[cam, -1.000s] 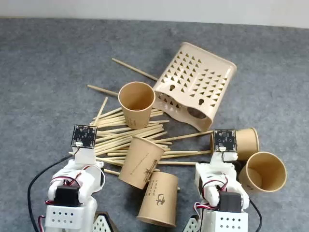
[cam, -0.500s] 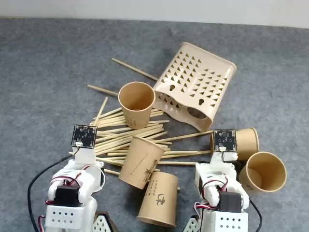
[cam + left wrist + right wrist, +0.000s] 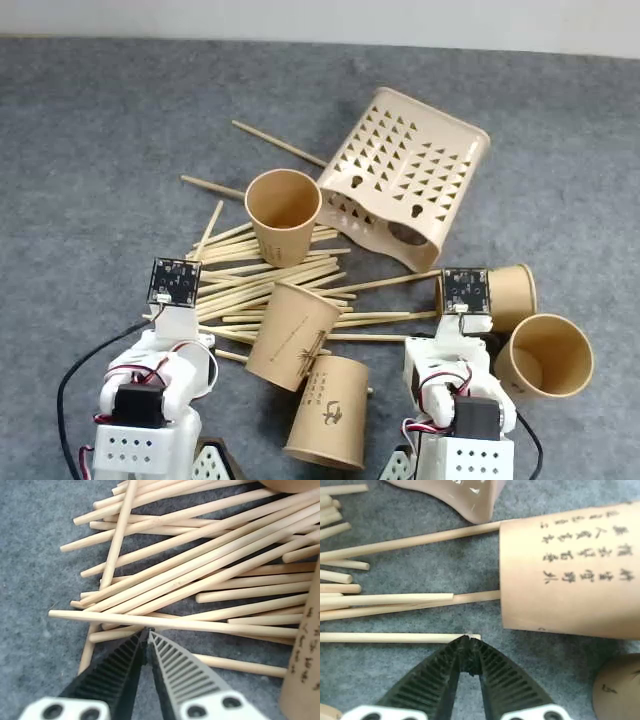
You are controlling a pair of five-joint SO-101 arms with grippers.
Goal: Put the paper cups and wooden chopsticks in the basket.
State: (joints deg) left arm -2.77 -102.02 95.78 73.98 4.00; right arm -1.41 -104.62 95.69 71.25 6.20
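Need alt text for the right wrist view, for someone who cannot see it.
The right gripper, jaws closed, hangs over the grey table with its tips beside the end of a wooden chopstick. Beyond it a paper cup lies on its side, two more chopsticks running up to it, and a corner of the basket shows farther off.

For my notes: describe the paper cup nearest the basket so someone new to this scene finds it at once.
Start at the beige perforated basket lying tipped on the far part of the grey table. Just beside its left side a paper cup stands at the far edge of the chopstick pile, open mouth up. Unlike the other four cups, it sits on the pile's far side.
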